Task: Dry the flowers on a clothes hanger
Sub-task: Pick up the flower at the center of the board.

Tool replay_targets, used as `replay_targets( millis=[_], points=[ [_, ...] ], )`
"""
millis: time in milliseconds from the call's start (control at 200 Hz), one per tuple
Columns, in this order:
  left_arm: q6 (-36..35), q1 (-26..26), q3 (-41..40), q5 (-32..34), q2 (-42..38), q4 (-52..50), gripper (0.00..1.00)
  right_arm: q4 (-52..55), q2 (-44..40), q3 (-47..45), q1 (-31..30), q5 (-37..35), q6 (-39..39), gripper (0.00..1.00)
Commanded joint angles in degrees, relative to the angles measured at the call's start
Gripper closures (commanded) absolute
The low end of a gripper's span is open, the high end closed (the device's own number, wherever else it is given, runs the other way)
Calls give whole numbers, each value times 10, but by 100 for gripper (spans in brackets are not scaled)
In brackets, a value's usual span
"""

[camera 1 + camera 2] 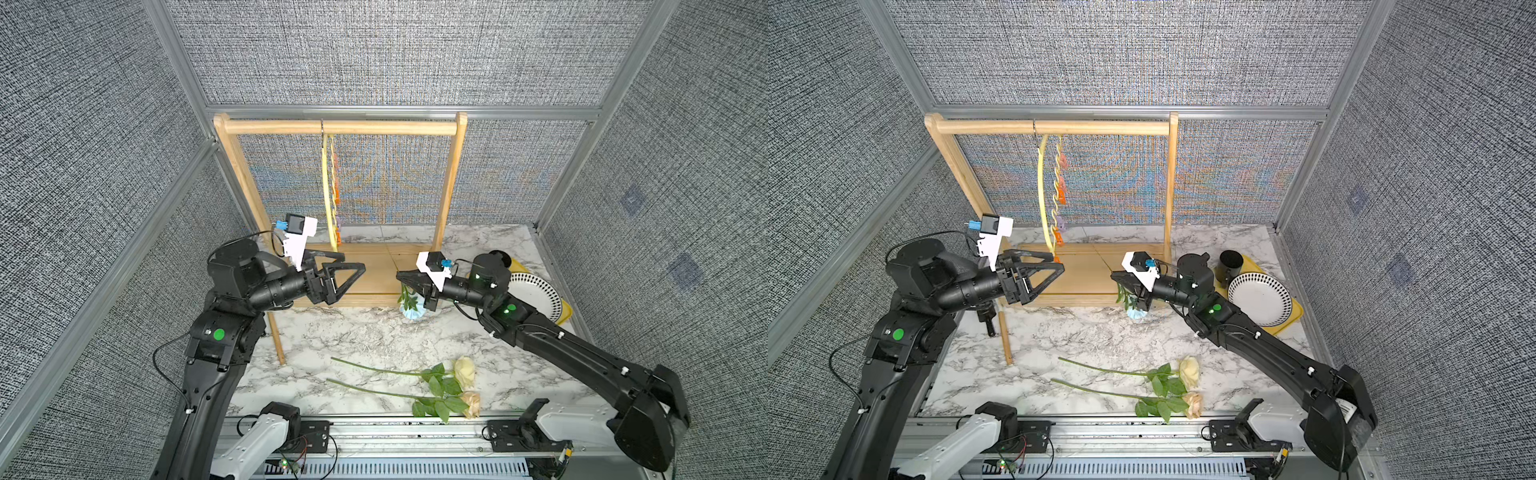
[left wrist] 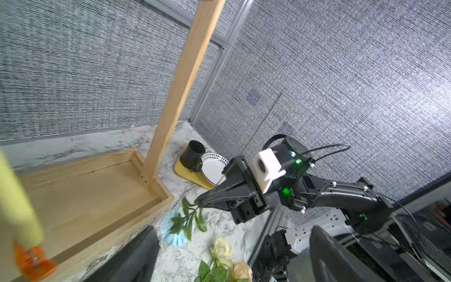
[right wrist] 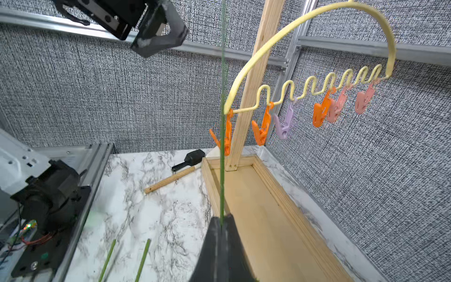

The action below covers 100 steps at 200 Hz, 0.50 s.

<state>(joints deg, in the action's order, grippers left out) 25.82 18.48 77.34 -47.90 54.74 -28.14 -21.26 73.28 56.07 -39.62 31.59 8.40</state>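
The pale-yellow clothes hanger (image 1: 328, 187) (image 1: 1040, 187) (image 3: 305, 22) hangs from the rack's top bar, with a row of orange and pastel clips (image 3: 319, 114). My right gripper (image 1: 401, 276) (image 3: 222, 219) is shut on the thin green stem (image 3: 222, 146) of the light-blue flower. Its bloom (image 1: 412, 312) (image 2: 173, 229) dangles below the jaws. The stem rises past the end orange clip (image 3: 228, 136); contact is unclear. My left gripper (image 1: 354, 262) (image 1: 1059, 264) is open and empty beside the hanger's low end. The cream-white rose (image 1: 464, 370) and the beige rose (image 1: 471, 404) lie on the table's front.
The wooden rack (image 1: 340, 126) stands at the back on a shallow wooden base (image 1: 374, 270). A black cup (image 1: 1230, 262) and a dotted plate (image 1: 1260, 299) rest on a yellow board (image 1: 1293, 316) at the right. A loose dowel (image 1: 1005, 336) lies left.
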Motion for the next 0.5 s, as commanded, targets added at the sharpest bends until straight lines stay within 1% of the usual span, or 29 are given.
replay_targets(
  millis=[0, 85, 120, 170, 240, 300, 400, 445, 496],
  points=[
    [-33, 30, 15, 39, 24, -1, 8, -47, 8, 10, -12, 1, -53, 100],
    [-49, 50, 29, 71, 45, -10, 18, -56, 14, 14, -23, -2, -70, 100],
    [-59, 59, 34, 79, 54, -14, 28, -59, 17, 16, -24, -5, -81, 100],
    [-72, 72, 42, 90, 65, -18, 36, -60, 22, 21, -27, 1, -94, 100],
    [-84, 89, 54, 106, 82, -23, 39, -63, 29, 25, -28, 7, -109, 100],
    [-94, 106, 62, 119, 95, -24, 44, -69, 32, 25, -29, 6, -123, 100],
    [-120, 132, 73, 144, 112, -31, 45, -63, 36, 31, -29, 12, -124, 100],
    [-127, 139, 79, 149, 121, -36, 47, -57, 38, 36, -28, 11, -124, 100],
    [-130, 142, 86, 154, 130, -44, 54, -54, 38, 39, -29, 14, -124, 100]
  ],
)
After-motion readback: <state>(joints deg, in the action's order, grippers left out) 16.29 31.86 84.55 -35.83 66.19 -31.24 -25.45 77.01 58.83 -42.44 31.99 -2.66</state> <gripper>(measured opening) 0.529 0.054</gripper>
